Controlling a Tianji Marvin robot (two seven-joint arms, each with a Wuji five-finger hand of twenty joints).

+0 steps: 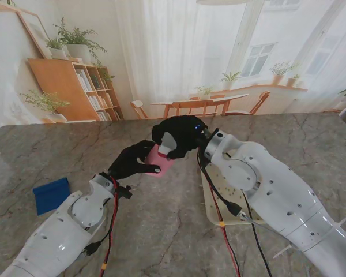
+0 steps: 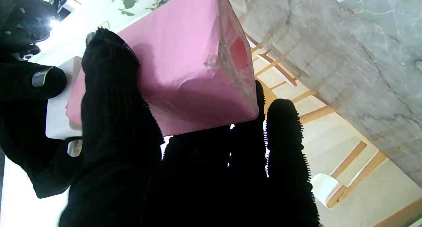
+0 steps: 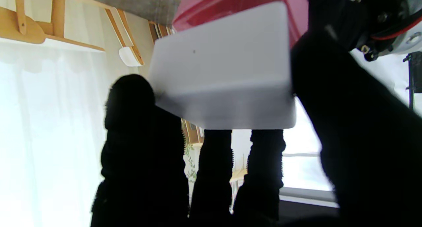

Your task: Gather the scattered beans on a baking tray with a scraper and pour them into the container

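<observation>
The grey marble worktop (image 1: 161, 231) fills the lower part of the stand's view, with both white arms meeting over its middle. A pale baking tray (image 1: 214, 209) lies on it to the right, mostly hidden under the right arm, a few dark specks that may be beans showing on its bare part. A blue pad (image 1: 51, 194) lies flat on the worktop near the left edge, well apart from the tray. The left robot hand (image 1: 132, 161) grasps a pink container (image 1: 157, 161), lifted off the worktop and tilted, thumb on one wall and fingers on the other. The right robot hand (image 1: 180, 136) grips a white lid (image 1: 169, 147), resting against the container's open side.
</observation>
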